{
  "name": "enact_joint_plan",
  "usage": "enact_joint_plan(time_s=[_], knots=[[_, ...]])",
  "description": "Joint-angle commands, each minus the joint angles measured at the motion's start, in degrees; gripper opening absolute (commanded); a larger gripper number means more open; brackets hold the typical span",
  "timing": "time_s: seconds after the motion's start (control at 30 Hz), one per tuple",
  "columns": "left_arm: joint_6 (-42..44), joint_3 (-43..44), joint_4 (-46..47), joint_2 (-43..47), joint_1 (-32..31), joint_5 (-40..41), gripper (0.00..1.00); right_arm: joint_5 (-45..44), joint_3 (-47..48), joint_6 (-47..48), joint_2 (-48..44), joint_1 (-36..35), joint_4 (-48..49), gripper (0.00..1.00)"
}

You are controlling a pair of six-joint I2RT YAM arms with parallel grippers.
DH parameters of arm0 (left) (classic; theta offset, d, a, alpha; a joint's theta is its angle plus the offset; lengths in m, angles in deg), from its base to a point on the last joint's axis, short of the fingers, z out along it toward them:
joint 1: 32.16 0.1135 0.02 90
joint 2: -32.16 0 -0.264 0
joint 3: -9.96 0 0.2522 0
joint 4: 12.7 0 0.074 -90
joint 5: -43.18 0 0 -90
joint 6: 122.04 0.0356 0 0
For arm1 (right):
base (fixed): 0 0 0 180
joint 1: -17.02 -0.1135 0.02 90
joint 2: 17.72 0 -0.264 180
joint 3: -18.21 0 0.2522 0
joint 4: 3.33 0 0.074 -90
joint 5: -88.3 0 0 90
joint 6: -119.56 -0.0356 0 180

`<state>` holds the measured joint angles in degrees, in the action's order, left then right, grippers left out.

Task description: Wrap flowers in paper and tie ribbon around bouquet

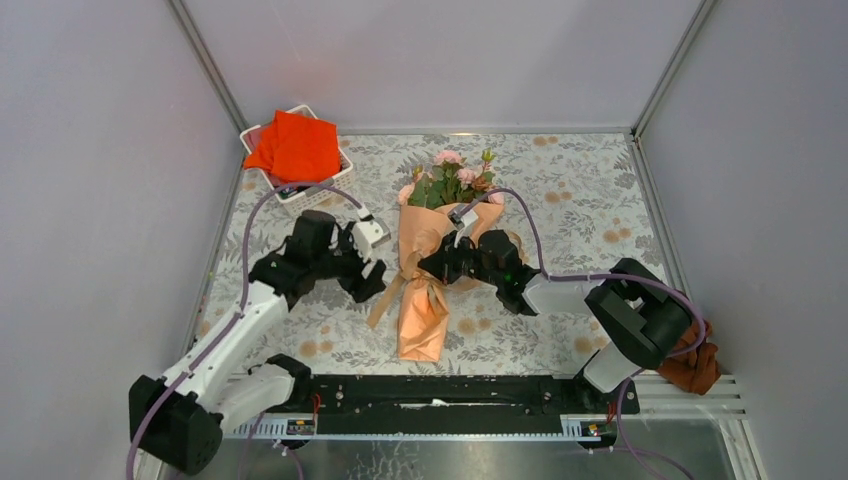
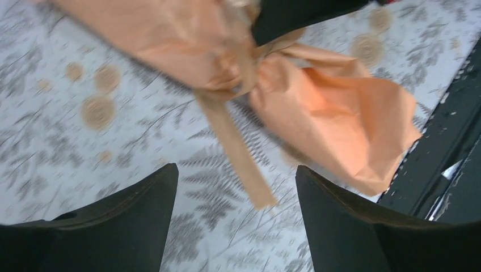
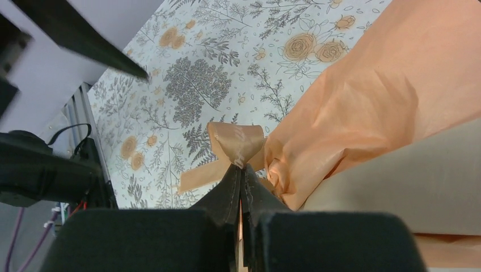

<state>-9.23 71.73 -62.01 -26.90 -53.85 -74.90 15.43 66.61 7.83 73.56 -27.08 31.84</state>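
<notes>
top external: bouquet (image 1: 428,225) lies mid worktop (image 1: 590,190), flowers (image 1: 450,180) at the far end, paper (image 1: 420,330) cinched by ribbon (image 3: 238,140). right tool (image 3: 240,170) clenched on a ribbon loop at the knot. left tool (image 2: 235,170) spread wide, empty. ribbon looks light, papery and likely slippery, and the paper crushes easily, so grab the tails near the knot.
</notes>
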Motion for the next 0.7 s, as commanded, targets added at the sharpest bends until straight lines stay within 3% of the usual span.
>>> enact_joint_plan(time_s=[0.0, 0.07, 0.17, 0.3, 0.4, 0.5, 0.67], knots=[[-10.7, -11.8, 31.0, 2.6, -8.5, 1.9, 0.84, -2.6, 2.2, -5.9, -3.1, -0.7, 0.9, 0.0], [-12.6, -14.6, 40.6, -1.2, -12.6, 7.6, 0.86, -2.7, 2.2, -7.3, -3.2, -0.7, 0.4, 0.0], [-15.6, -14.9, 49.1, -8.6, -13.2, 12.4, 0.89, -2.2, 2.2, -8.1, -3.3, -0.6, -0.4, 0.0], [-16.0, -18.2, 58.1, -11.5, -13.3, 8.2, 0.88, -2.4, 2.5, -8.0, -3.3, -0.7, -1.5, 0.0], [-18.2, -19.7, 62.5, -12.7, -14.7, 8.3, 0.74, -4.0, 2.3, -8.8, -3.3, -0.6, -1.0, 0.0], [-21.3, -21.3, 65.5, -14.6, -15.3, 8.8, 0.51, -5.1, 2.7, -10.3, -3.2, -0.7, -0.4, 0.0], [-25.0, -24.1, 72.9, -17.0, -16.9, 10.2, 0.4, -5.4, 4.4, -11.9, -2.0, -0.8, -0.9, 0.0]])
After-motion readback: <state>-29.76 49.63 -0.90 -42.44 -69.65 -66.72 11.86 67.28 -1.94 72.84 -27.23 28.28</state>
